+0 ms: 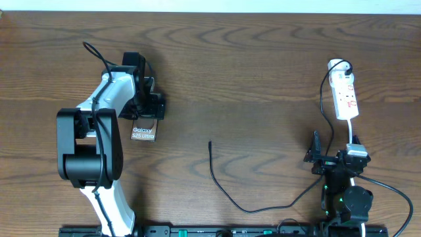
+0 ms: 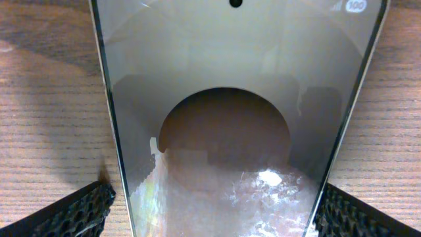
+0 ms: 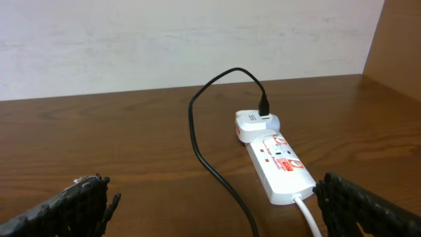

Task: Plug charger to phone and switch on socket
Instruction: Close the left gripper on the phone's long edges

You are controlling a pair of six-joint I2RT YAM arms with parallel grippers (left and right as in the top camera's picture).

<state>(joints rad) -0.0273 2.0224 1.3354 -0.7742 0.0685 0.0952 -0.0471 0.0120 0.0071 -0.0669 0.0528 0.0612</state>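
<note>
Left jaws (image 1: 147,108) stand wide open, straddling the middle of the phone (image 1: 143,131), which lies flat and face up on the counter (image 1: 263,79) at the left; in the left wrist view the pads sit just outside its edges, nothing gripped. Right jaws (image 1: 335,150) also gape, empty, well above the counter and facing the socket (image 1: 345,97), which lies at the far right with a white adapter (image 3: 253,124) seated in its far end. The charger (image 1: 211,161) runs from that adapter in a slack loop across the near side, and its plug tip rests mid-counter, well apart from the phone. No step looks done yet, I judge. Risks: the glass slab looks slick, so an off-centre squeeze could spin or skate it. The plug tip is thin and flat on the wood, so the jaws may scrape past it or pinch it crooked and miss the port. Hauling the cable leftward could drag the light strip or loosen the adapter. The red switches are small, so a broad fingertip may shove the strip instead.
</note>
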